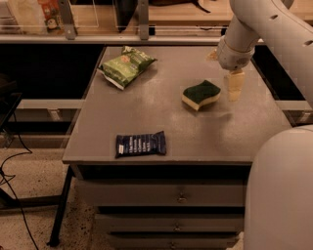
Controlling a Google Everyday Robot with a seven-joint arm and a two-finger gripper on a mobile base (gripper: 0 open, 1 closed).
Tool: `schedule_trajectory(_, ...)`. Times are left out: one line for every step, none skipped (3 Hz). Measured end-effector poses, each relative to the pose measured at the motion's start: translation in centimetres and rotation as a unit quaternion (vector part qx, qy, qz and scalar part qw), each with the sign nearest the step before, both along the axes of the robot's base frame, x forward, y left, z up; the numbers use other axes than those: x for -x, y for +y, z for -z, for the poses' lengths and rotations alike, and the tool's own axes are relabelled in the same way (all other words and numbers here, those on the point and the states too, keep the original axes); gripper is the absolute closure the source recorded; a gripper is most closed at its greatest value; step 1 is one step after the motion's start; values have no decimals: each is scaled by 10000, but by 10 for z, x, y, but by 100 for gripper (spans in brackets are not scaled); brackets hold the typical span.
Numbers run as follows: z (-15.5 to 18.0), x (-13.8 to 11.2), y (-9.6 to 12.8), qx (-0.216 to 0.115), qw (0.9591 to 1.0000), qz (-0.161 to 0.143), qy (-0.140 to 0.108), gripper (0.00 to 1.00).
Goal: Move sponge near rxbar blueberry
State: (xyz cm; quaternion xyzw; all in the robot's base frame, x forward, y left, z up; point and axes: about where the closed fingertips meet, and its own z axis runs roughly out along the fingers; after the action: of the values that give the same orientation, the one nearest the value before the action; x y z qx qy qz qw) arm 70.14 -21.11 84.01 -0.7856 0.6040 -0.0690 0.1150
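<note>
The sponge [201, 94], dark green on top with a pale yellow body, lies on the grey table [171, 117] right of its middle. The rxbar blueberry [141, 144], a flat navy wrapper with pale lettering, lies near the front edge, left of centre. My gripper [234, 85] hangs from the white arm just right of the sponge, a little above the table, holding nothing.
A light-green snack bag [127, 65] lies at the back left of the table. Drawers [181, 195] sit under the tabletop. A shelf rail runs behind. My white arm [281, 190] fills the lower right.
</note>
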Motion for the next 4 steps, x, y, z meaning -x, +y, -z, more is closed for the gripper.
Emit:
schedule_trajectory(10,-10,-4,23,10000,12,71,0)
schedule_trajectory(20,-20,-5,45,9999,9,154,0)
schedule_trajectory(23,-28,-3,69,9998,-13,168,17)
schedule_trajectory(20,-31,9,117,9997,-102,171,29)
